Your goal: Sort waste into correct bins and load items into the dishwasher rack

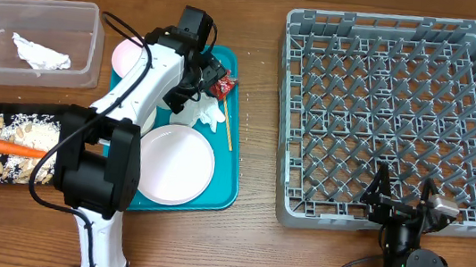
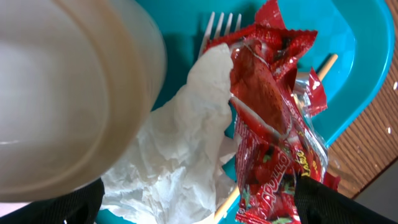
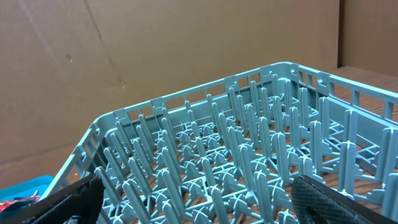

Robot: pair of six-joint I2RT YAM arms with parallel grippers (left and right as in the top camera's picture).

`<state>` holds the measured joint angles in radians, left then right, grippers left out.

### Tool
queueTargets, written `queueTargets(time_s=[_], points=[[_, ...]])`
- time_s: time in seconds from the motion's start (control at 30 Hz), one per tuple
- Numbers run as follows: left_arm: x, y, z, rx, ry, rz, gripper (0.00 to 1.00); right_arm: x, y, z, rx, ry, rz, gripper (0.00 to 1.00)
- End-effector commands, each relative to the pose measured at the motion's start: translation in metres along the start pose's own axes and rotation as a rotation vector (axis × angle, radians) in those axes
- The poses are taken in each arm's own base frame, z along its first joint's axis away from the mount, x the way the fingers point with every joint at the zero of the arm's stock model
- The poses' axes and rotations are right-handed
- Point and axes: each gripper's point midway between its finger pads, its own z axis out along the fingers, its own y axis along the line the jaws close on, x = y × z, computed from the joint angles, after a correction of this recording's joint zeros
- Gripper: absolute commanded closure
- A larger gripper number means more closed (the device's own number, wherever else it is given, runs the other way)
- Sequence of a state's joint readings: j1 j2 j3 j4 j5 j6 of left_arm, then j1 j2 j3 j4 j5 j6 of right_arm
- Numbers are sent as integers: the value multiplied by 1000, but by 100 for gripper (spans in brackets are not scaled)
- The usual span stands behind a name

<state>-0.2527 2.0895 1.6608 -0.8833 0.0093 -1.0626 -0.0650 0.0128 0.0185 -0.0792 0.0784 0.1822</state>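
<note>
Item: red wrapper (image 2: 273,124), lying beside napkin (image 2: 180,143). My left claw (image 2: 205,202) stands spread above; I'd pinch wrapper only, sparing napkin.

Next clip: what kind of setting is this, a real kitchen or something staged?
Most likely a staged lab tabletop, not a kitchen: a wooden table backed by cardboard sheets, a grey dishwasher rack standing directly on it, and a teal tray carrying a white plate.

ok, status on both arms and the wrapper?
Both tools open, empty. Left tool over red wrapper on teal tray, napkin and bowl crowding. Right tool at rack edge.
</note>
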Motion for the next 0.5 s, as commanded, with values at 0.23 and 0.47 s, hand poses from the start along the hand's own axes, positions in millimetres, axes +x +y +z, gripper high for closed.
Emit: queueTargets(time_s=[0.23, 0.47], points=[[-6, 6, 6, -35, -30, -33, 49, 1, -3, 0, 10, -7, -7, 0], [0, 11, 10, -52, -19, -33, 37, 1, -3, 0, 10, -7, -7, 0]])
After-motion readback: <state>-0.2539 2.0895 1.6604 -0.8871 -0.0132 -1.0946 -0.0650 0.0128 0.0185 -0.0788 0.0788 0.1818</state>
